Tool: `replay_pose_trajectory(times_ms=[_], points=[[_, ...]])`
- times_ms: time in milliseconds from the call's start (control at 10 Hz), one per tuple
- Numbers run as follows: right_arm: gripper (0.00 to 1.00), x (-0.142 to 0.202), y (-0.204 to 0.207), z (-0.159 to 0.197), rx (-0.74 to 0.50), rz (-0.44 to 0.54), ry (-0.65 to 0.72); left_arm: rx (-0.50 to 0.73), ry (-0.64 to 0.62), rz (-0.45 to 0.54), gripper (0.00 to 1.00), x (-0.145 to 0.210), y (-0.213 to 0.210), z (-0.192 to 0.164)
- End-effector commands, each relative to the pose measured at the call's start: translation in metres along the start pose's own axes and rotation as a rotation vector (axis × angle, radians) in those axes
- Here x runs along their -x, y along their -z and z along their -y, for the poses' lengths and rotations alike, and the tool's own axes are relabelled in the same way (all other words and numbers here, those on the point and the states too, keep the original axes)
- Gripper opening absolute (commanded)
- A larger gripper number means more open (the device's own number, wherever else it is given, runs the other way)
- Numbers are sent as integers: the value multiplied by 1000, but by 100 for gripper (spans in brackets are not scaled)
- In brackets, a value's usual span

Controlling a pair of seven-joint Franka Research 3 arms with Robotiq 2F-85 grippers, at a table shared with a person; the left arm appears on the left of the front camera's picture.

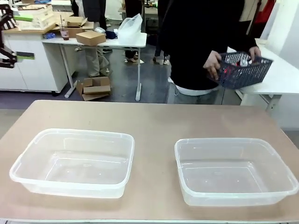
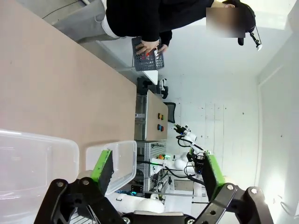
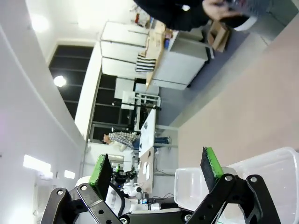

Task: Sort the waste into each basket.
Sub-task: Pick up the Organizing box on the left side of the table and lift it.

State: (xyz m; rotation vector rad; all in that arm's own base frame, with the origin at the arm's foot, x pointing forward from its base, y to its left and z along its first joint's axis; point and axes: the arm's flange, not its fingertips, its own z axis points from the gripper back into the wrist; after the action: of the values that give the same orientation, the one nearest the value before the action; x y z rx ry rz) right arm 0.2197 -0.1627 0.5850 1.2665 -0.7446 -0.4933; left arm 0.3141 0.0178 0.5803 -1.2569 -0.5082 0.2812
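Observation:
Two clear tubs stand empty on the tan table: the left basket (image 1: 84, 134) and the right basket (image 1: 229, 140). Across the table a person holds a dark blue lattice basket (image 1: 247, 74) in both hands, and in it lies the waste (image 1: 230, 71), red and clear pieces seen through the weave. My left gripper (image 2: 156, 170) is open above the table's edge with nothing between its fingers, and one clear tub (image 2: 122, 156) sits beside its left pad. My right gripper (image 3: 155, 167) is open too, with a clear tub (image 3: 273, 165) under its right finger.
The bare tabletop (image 1: 154, 121) stretches between the tubs and the person. Behind the person there are white tables with cardboard boxes (image 1: 90, 37) and a white side table (image 1: 280, 79) at the right. Other people stand farther back.

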Motion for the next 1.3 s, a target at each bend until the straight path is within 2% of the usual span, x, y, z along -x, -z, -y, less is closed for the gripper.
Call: replay_pose_trajectory(times_ms=[0,1200], points=[[100,2,6,-1,-16,-2,9,25,10,-2,100,-2,3,0],[100,2,6,-1,-16,-2,9,25,10,-2,100,-2,3,0]])
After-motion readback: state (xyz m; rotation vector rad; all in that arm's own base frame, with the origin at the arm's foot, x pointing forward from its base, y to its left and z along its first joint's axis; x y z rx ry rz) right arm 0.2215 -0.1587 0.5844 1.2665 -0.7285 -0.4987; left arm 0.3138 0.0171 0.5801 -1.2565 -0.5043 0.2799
